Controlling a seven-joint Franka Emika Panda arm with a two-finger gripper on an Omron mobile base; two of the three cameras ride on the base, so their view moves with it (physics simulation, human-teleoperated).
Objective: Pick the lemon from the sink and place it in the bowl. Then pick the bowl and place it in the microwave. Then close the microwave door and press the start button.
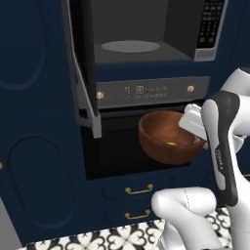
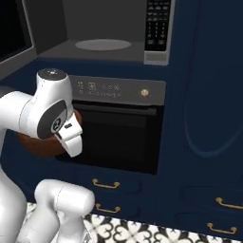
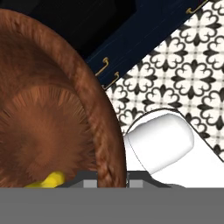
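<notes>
The reddish-brown wooden bowl (image 1: 166,136) hangs in the air in front of the oven, below the microwave (image 1: 141,34). My gripper (image 1: 196,134) is shut on the bowl's right rim. The small yellow lemon (image 1: 171,143) lies inside the bowl, low against its wall. In the hand view the bowl (image 3: 48,113) is close up and the lemon (image 3: 49,180) peeks out at the bottom. The microwave door (image 1: 82,63) stands swung open to the left, and the round turntable (image 1: 131,46) inside is bare. In the right base view my arm hides most of the bowl (image 2: 35,143). The sink is out of view.
The microwave's keypad (image 1: 211,24) sits at the right of its cavity. Under it is the oven with brass knobs (image 1: 146,90) and a dark front (image 1: 117,151). Navy drawers with brass handles (image 1: 139,189) lie lower, above a patterned tile floor (image 1: 112,237).
</notes>
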